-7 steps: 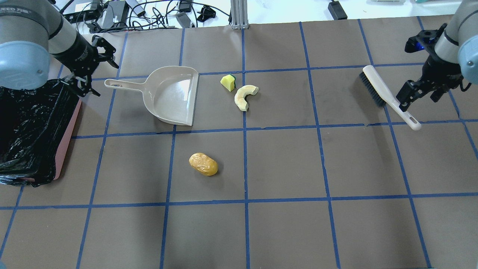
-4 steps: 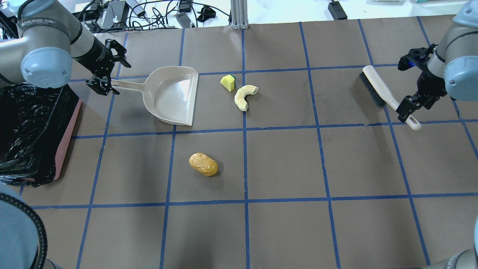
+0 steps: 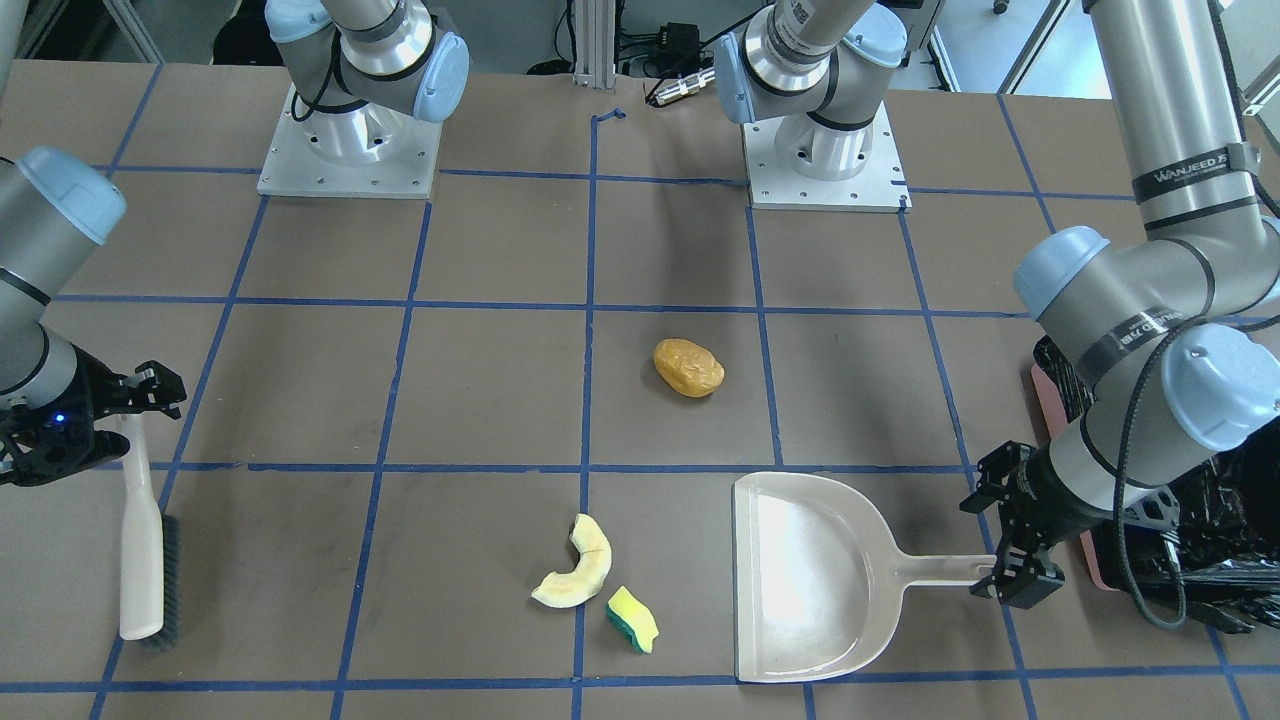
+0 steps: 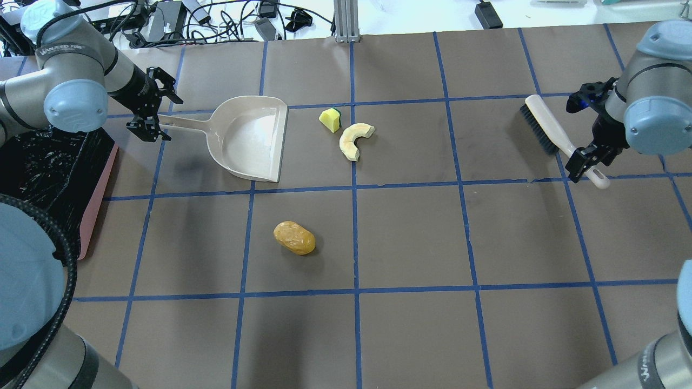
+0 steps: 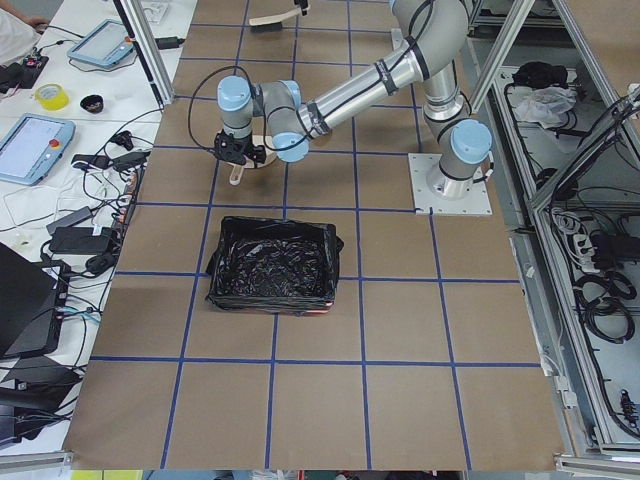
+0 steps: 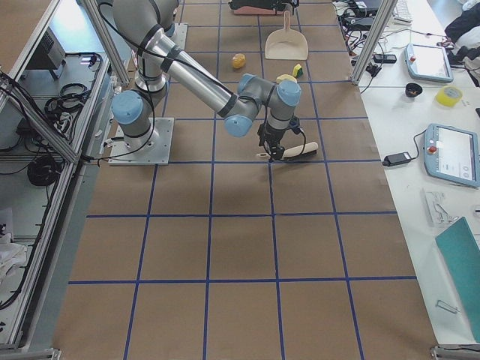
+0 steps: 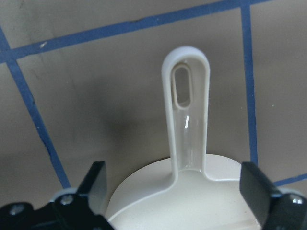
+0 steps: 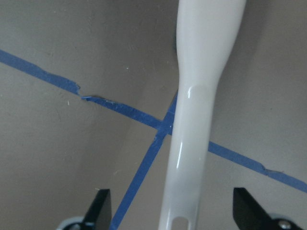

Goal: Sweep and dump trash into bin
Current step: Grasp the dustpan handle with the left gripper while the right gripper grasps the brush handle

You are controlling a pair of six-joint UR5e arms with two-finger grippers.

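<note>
The trash lies on the table: a golden-brown potato-like piece [image 4: 294,237], a pale crescent slice [image 4: 354,139] and a yellow sponge with a green layer [image 4: 330,119]. The black-lined pink bin [image 4: 38,173] stands at the left edge. My left gripper [image 4: 162,118] is open, its jaws either side of the end of the beige dustpan [image 4: 254,138] handle [image 7: 185,120]. My right gripper [image 4: 586,159] is open, its jaws either side of the white brush [image 4: 551,132] handle [image 8: 196,120]. Neither gripper touches its handle.
The dustpan's open mouth faces the sponge and slice. The potato piece lies apart from them, nearer the robot. The brush lies far right on the blue-taped brown table. Cables and boxes lie beyond the far edge.
My left gripper has moved from beside the bin to the dustpan handle's end. My right gripper has moved down the brush handle toward its end. Trash, dustpan and brush have not moved.
</note>
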